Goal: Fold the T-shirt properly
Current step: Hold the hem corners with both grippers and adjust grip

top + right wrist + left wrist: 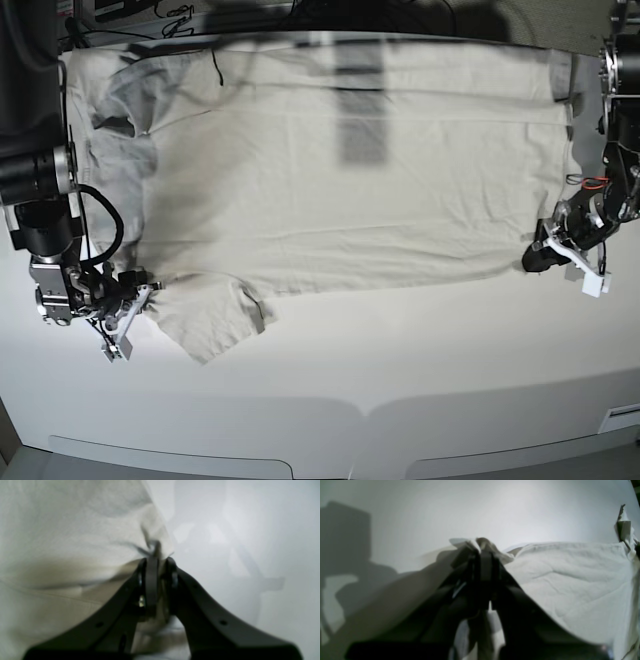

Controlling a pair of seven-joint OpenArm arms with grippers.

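While the T-shirt is lying spread flat across the surface, the left fingers and right fingers are each pinching its near edge closed; lifting both corners together should be keeping the fold even.

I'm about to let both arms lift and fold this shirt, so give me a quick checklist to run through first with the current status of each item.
1. Left gripper shut on the T-shirt edge: ok, fabric bunches out between its tips.
2. Right gripper pinching cloth: ok, jaws nearly together with fabric between them.
3. Both grips on the same near edge, at opposite ends: ok in the base view.
4. Shirt body lying flat: ok, only light wrinkles.
5. Near sleeve smoothed out: not ok, it sticks out below the edge.
6. Each grip holds both fabric layers: cannot tell.
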